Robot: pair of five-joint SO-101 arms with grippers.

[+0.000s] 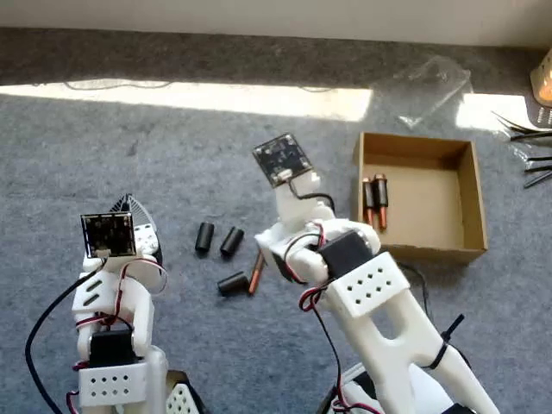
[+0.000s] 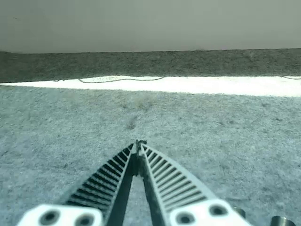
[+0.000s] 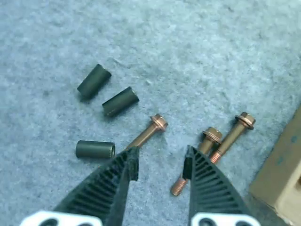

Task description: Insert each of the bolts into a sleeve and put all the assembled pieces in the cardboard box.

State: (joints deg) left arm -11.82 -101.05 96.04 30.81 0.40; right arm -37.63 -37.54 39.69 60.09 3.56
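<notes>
Bolts: three loose on carpet, 8 o'clock of the cardboard box.
Sleeves: three, 9 to 11 o'clock of the bolts.
Right gripper: partly open, empty, over bolts.
Left gripper: closed, empty.

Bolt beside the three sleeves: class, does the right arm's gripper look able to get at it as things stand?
Probably yes. The right gripper hangs open above that bolt, which lies bare on the carpet, apart from the nearest sleeve; nothing covers it.

light: daylight, even | glare: sunlit strip across far carpet | shadows: soft, short
</notes>
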